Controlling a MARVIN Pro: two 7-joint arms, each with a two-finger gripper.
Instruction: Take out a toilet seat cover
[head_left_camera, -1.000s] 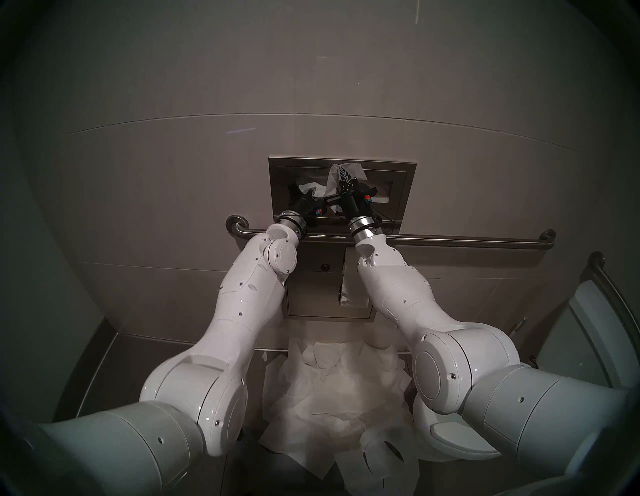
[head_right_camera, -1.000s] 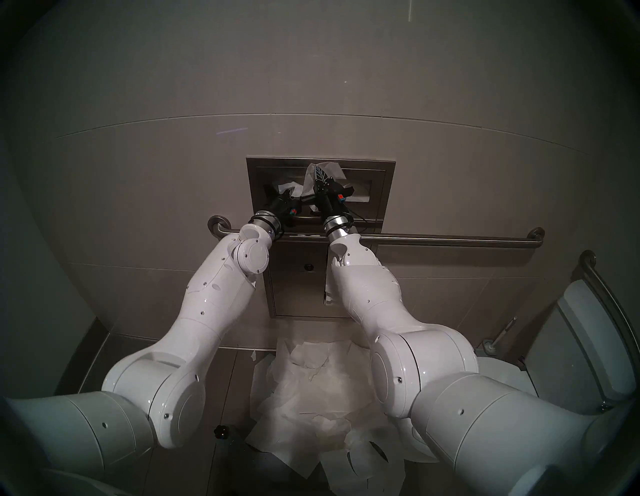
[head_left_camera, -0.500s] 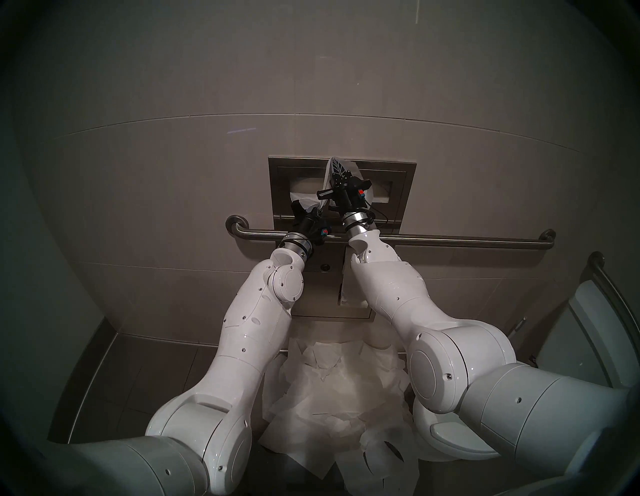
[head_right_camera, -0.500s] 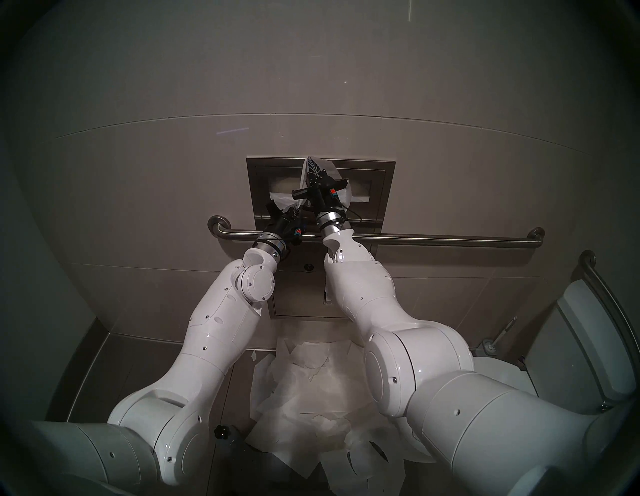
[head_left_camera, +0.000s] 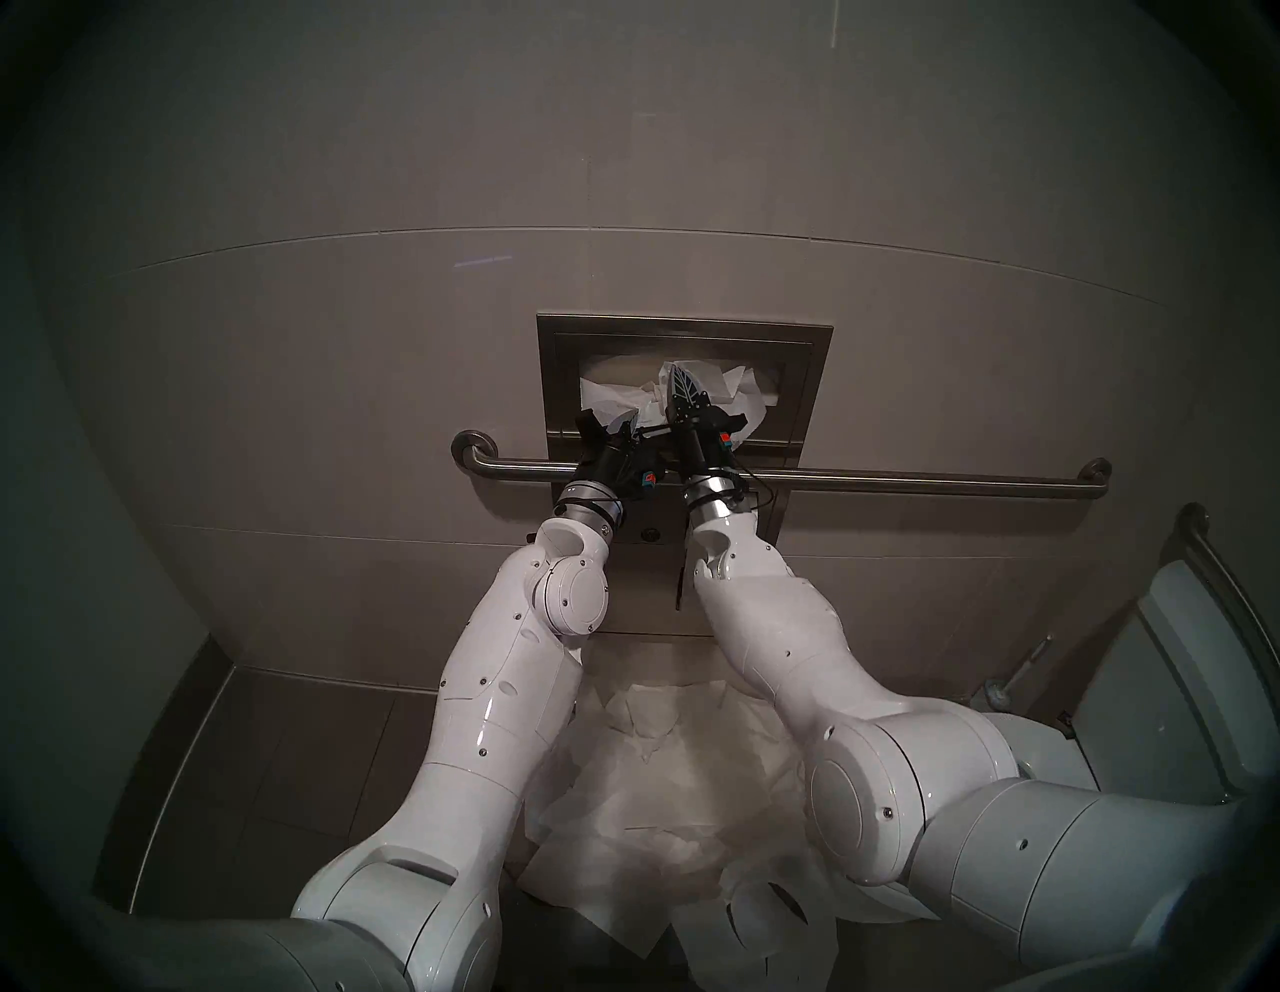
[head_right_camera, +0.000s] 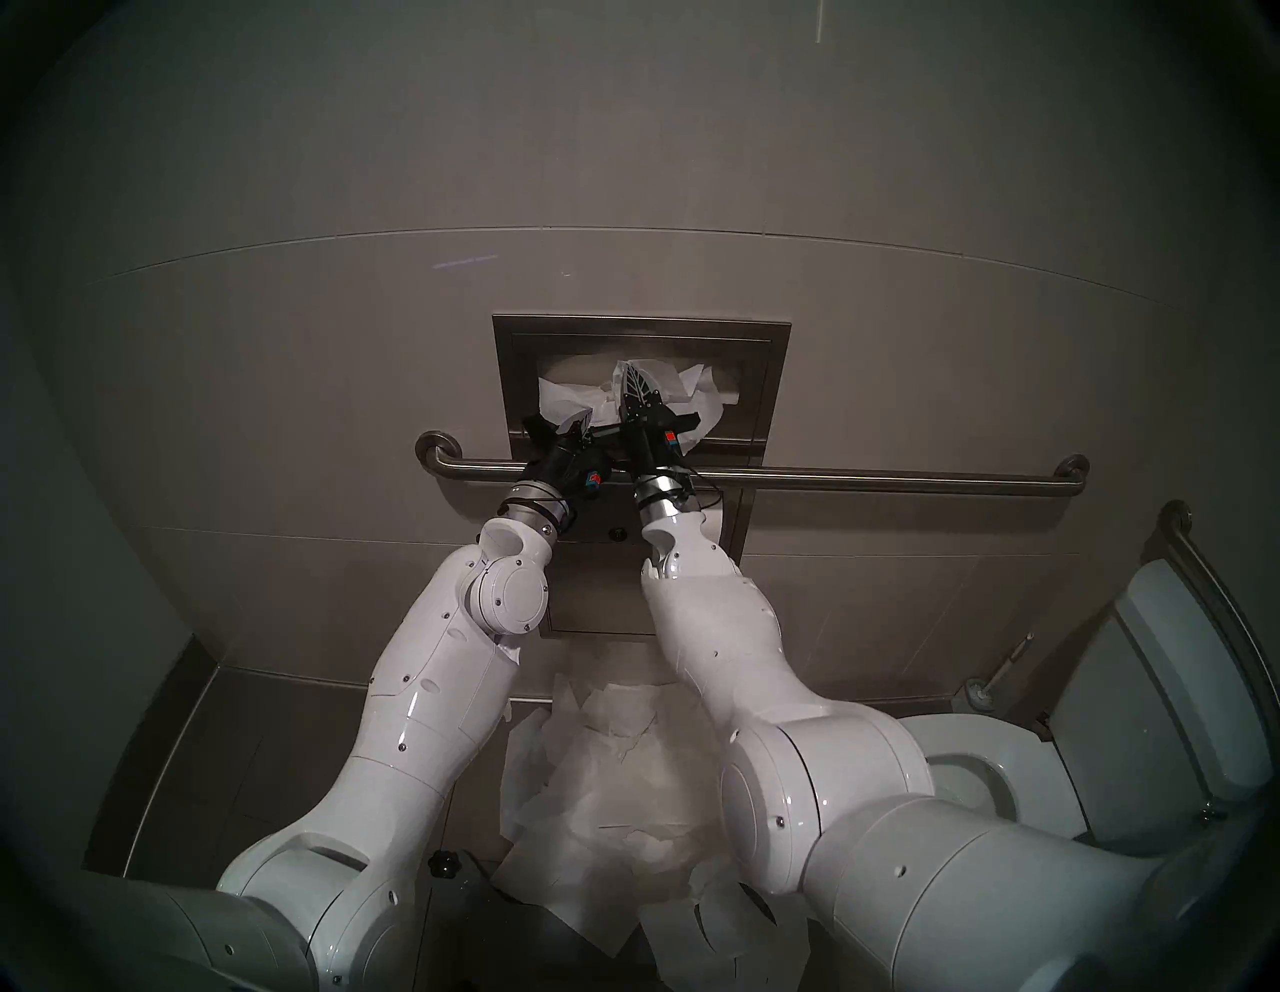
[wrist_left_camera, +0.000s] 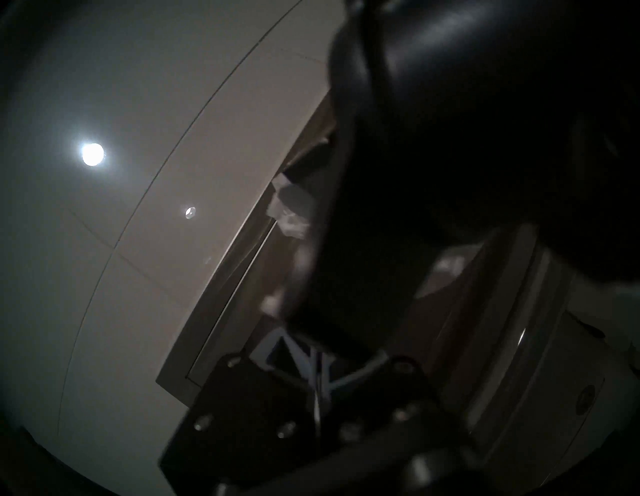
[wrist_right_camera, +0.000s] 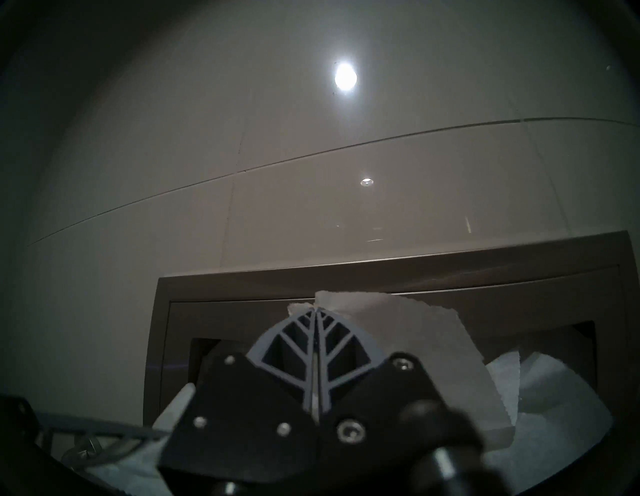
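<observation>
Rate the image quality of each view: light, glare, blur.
Head views: dim, vignetted, sharp; thin white tissue seat cover readable in steel wall dispenser.
Left wrist: dark, blurred, half blocked by a black shape; ceiling-lamp glare.
Right wrist: lamp glare above, right tool crisp, shut on the tissue.

A public restroom stall: tiled wall (head_left_camera: 623, 173), steel grab bar (head_left_camera: 900, 481), recessed steel dispenser (head_left_camera: 554, 360), and a white toilet (head_right_camera: 970, 769) at right.

No text, label, brand or number can be read anywhere.
</observation>
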